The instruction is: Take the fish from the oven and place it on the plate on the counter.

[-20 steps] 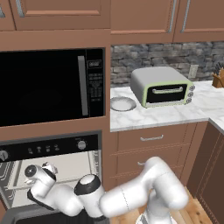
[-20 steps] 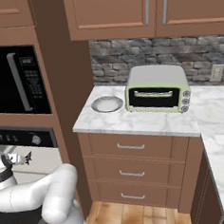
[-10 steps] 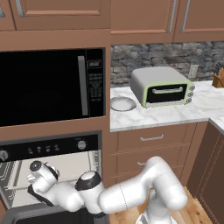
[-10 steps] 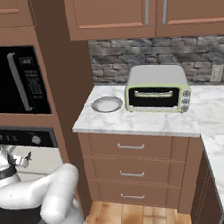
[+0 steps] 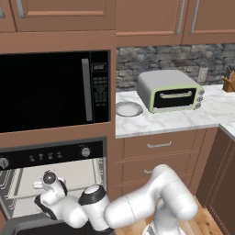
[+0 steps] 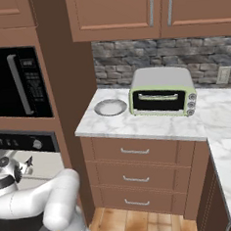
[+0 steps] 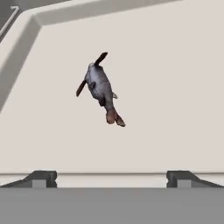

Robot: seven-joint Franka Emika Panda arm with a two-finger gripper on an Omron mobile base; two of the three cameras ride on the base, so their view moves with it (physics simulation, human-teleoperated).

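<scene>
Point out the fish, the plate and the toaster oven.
fish (image 7: 100, 85): hand view, on its grey body, lying on the pale oven tray.
plate (image 5: 129, 109): left base view, on its shallow centre, on the counter.
toaster oven (image 6: 162, 95): right base view, on its glass door.

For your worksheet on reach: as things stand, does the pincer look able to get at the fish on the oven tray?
Probably yes. The pincer is open and faces the fish, which lies alone on the pale tray with bare tray between them.
</scene>
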